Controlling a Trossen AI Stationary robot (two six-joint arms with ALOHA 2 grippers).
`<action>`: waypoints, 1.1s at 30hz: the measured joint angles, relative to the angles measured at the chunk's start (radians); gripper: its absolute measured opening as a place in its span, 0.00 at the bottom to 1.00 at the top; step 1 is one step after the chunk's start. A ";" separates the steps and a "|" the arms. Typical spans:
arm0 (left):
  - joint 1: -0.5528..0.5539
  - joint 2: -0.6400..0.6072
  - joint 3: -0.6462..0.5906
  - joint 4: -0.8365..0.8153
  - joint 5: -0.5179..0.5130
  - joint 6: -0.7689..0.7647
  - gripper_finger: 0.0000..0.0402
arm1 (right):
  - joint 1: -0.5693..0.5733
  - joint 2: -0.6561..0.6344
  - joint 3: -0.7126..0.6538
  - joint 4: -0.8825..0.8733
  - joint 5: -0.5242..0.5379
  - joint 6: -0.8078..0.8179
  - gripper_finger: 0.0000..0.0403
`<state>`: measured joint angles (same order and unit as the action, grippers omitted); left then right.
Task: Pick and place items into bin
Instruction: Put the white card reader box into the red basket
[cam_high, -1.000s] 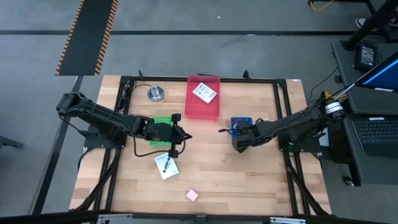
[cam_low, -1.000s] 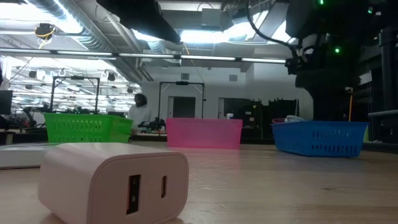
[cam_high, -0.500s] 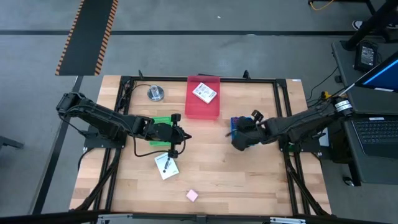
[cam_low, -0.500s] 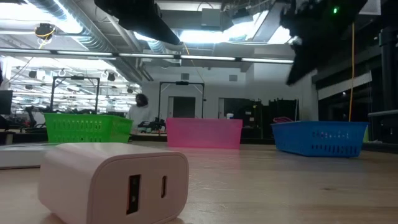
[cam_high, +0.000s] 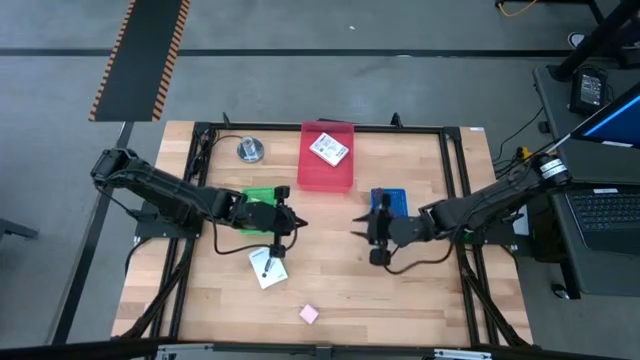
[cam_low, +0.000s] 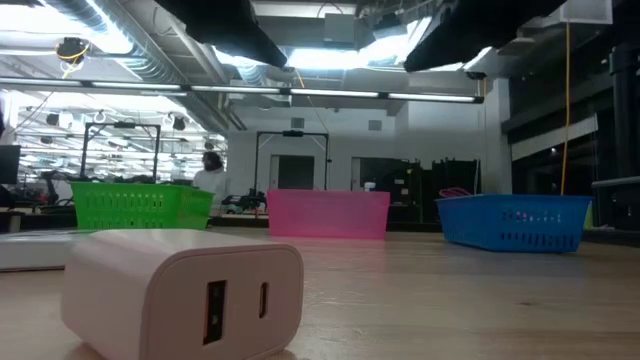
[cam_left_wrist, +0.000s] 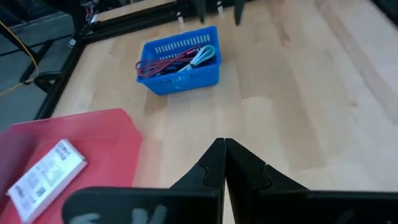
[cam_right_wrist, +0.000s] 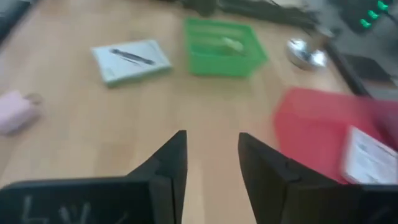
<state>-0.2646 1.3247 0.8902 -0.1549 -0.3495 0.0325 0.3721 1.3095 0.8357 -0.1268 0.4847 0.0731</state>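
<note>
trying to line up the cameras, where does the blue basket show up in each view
High view: blue basket right of centre, partly under the right arm.
Low view: basket at the right, on the table's far side.
Left wrist view: basket near the top, cables inside.
Right wrist view: not in it.
Shared landmark: the red bin next to it.

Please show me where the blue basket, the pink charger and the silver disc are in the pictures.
blue basket (cam_left_wrist: 180, 79): left wrist view, on its front wall.
pink charger (cam_low: 180, 290): low view, on its face with two ports.
silver disc (cam_high: 250, 150): high view, on its top.
</note>
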 joint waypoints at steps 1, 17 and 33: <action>-0.009 0.000 0.000 0.005 -0.005 -0.010 0.01 | 0.000 0.003 -0.010 0.031 -0.030 -0.012 0.30; -0.255 0.000 0.078 -0.400 -0.047 -0.598 0.01 | -0.019 0.178 -0.027 0.416 -0.098 -0.241 0.30; -0.361 0.125 0.078 -0.637 0.081 -1.054 0.01 | -0.076 0.447 0.281 0.261 -0.259 -0.400 0.30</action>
<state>-0.6255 1.4492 0.9680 -0.7919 -0.2688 -1.0219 0.2958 1.7564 1.1170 0.1337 0.2257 -0.3267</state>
